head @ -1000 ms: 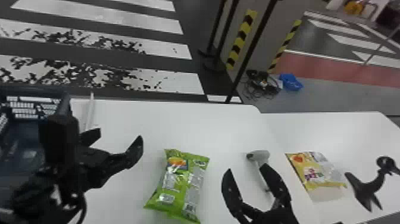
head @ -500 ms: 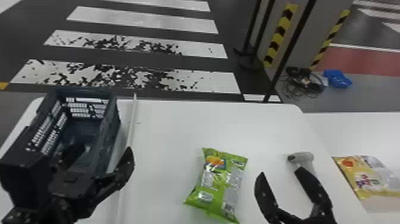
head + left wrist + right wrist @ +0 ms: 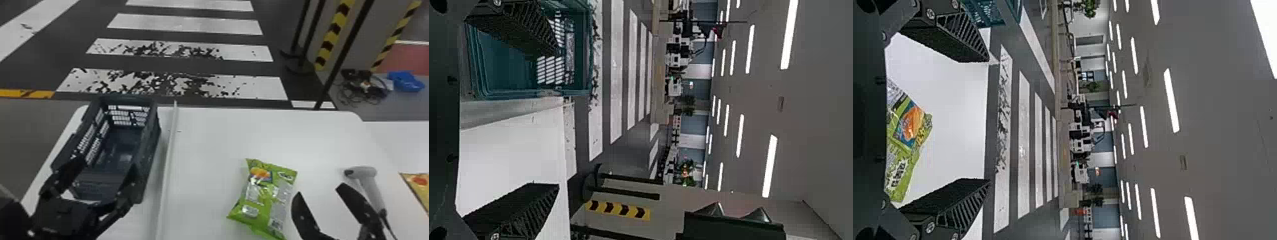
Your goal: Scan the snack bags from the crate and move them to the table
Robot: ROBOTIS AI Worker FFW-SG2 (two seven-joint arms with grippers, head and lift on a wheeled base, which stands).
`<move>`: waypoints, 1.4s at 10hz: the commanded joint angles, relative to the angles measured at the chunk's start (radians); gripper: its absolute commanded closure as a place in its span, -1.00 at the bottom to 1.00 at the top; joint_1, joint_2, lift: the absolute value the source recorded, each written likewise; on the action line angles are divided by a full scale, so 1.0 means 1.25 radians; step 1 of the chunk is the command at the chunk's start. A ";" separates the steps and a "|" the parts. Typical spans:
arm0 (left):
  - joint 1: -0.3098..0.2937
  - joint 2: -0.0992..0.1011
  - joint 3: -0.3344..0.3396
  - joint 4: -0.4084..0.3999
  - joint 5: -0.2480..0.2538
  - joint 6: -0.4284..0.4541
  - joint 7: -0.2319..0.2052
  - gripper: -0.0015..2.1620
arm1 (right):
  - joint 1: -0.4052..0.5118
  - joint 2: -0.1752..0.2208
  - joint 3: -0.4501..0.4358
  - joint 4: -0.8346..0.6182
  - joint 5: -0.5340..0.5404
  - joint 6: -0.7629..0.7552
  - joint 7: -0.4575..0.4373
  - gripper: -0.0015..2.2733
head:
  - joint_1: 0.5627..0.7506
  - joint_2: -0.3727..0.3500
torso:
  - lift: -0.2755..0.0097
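Well, bag [image 3: 265, 198] (room to table edge [image 3: 255, 110])

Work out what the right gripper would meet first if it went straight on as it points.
For the right gripper, the way looks free, out over the white table. The green snack bag seems to lie lower, but depth is unclear, so a brush against it is possible.

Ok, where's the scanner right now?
In the head view, the scanner lies right of centre on the table, between the green snack bag and the yellow bag.
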 commanded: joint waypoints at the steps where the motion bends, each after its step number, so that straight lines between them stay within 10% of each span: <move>1: 0.026 -0.001 0.024 0.004 0.002 -0.032 -0.004 -0.93 | -0.003 -0.005 0.015 -0.004 0.005 0.028 0.003 -0.88 | 0.41 0.01 | 0.27; 9: 0.058 0.004 0.087 0.018 0.072 -0.056 -0.036 -0.93 | -0.032 -0.006 0.171 0.022 0.106 0.087 0.012 -0.79 | 0.41 0.66 | 0.27; 12: 0.059 0.009 0.099 0.026 0.099 -0.054 -0.048 -0.93 | -0.070 -0.004 0.178 0.033 0.110 0.188 0.022 0.77 | 0.41 0.75 | 0.27; 14: 0.058 0.015 0.098 0.028 0.104 -0.054 -0.049 -0.93 | -0.089 0.015 0.179 0.048 0.110 0.202 0.022 0.97 | 0.41 0.79 | 0.27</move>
